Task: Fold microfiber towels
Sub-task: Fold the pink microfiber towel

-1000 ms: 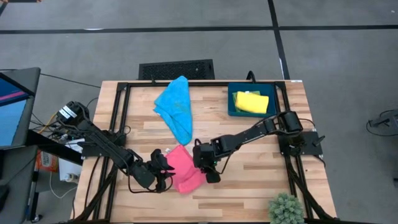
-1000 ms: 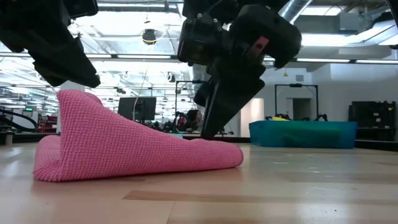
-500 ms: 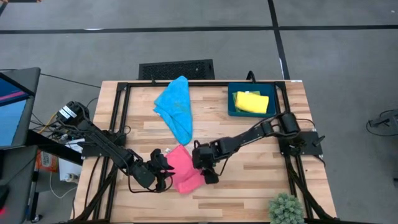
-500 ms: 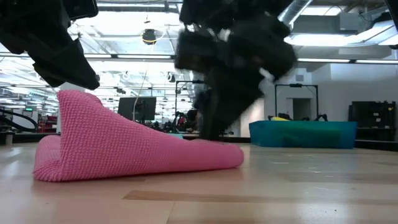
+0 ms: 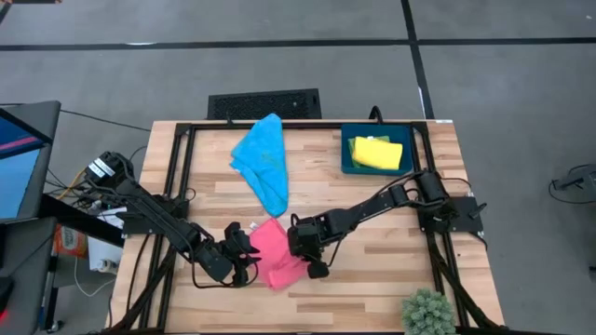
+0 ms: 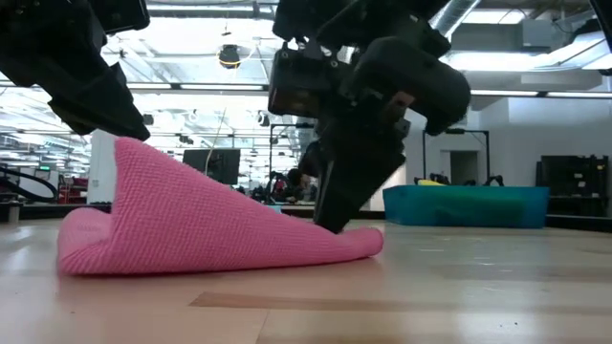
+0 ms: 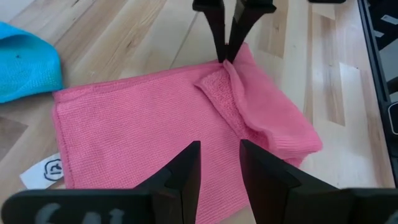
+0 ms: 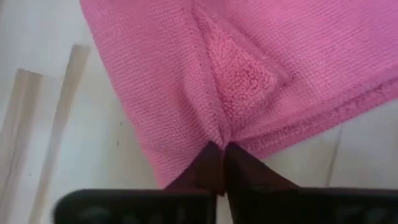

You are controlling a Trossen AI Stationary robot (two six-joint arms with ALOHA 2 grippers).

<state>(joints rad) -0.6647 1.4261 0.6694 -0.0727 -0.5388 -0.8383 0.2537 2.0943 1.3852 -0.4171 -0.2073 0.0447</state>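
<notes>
The right gripper [image 8: 222, 148] is pinched tight on the pink towel's [image 5: 277, 253] edge; left gripper [image 7: 219, 158] hangs part-open beside it, empty; mid-fold, I'd say; next, lift that edge across.

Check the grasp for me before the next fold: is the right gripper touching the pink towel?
Touching. In the right wrist view the right gripper has its fingers pinched on the edge of the pink towel, puckering the cloth between them.
</notes>
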